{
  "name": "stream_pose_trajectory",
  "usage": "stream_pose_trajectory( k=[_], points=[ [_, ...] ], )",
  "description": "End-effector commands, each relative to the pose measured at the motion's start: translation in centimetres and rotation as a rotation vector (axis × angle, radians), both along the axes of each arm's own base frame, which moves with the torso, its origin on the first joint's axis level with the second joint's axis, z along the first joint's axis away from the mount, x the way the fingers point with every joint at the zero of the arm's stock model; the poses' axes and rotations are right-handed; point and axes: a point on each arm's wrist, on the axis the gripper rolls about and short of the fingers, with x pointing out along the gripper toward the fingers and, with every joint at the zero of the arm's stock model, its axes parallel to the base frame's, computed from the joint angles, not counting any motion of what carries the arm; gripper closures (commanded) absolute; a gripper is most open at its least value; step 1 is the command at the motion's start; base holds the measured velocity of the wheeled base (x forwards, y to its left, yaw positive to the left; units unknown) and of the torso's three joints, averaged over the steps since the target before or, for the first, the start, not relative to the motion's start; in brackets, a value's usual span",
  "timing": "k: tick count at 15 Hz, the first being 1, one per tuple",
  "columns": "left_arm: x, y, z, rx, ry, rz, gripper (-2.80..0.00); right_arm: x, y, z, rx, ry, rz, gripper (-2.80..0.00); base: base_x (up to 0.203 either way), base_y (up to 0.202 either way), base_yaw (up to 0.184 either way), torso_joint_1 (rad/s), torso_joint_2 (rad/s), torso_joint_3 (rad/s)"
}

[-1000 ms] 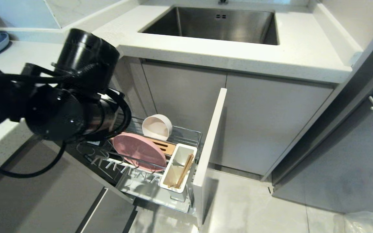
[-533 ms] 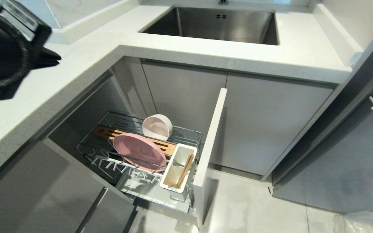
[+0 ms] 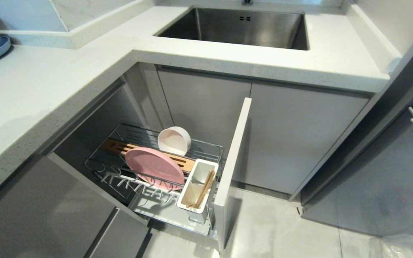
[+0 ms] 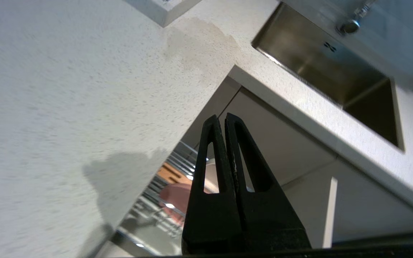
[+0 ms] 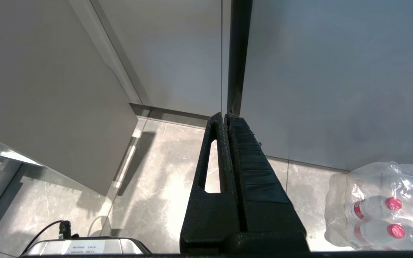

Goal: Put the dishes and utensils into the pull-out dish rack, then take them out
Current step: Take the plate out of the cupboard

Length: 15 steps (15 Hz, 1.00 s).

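While the left gripper [image 4: 224, 120] hangs closed and empty above the countertop [image 4: 66, 89], the pink plate [image 4: 176, 196] sits well below it.

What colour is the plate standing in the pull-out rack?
Pink; the plate shows best in the head view, leaning among the rack's prongs.

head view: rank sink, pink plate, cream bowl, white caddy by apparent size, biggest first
1. sink
2. pink plate
3. white caddy, seen lengthwise, nearly as long as the plate but narrower
4. cream bowl
The sink lies farther from the camera, yet looks largest.
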Motion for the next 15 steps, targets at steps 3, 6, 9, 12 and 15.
stream_pose_trajectory(
  k=[3,6,9,12,15],
  points=[
    [-8.7,0.7,-3.6,0.112,-0.099,-0.054,0.0,0.0,0.0,0.0,0.001,0.002,0.0,0.0,0.0,0.0,0.0,0.0,0.0,0.0],
    [-13.5,0.1,-8.4,0.181,-0.113,-0.087,0.0,0.0,0.0,0.0,0.001,0.002,0.0,0.0,0.0,0.0,0.0,0.0,0.0,0.0],
    [-16.3,-0.3,-13.9,0.263,-0.107,-0.086,0.0,0.0,0.0,0.0,0.001,0.002,0.0,0.0,0.0,0.0,0.0,0.0,0.0,0.0],
    [-17.4,-0.4,-18.0,0.303,-0.068,-0.091,0.0,0.0,0.0,0.0,0.001,0.002,0.0,0.0,0.0,0.0,0.0,0.0,0.0,0.0],
    [-15.8,-0.3,-21.8,0.348,-0.025,-0.094,0.0,0.0,0.0,0.0,0.001,0.002,0.0,0.0,0.0,0.0,0.0,0.0,0.0,0.0]
  ],
)
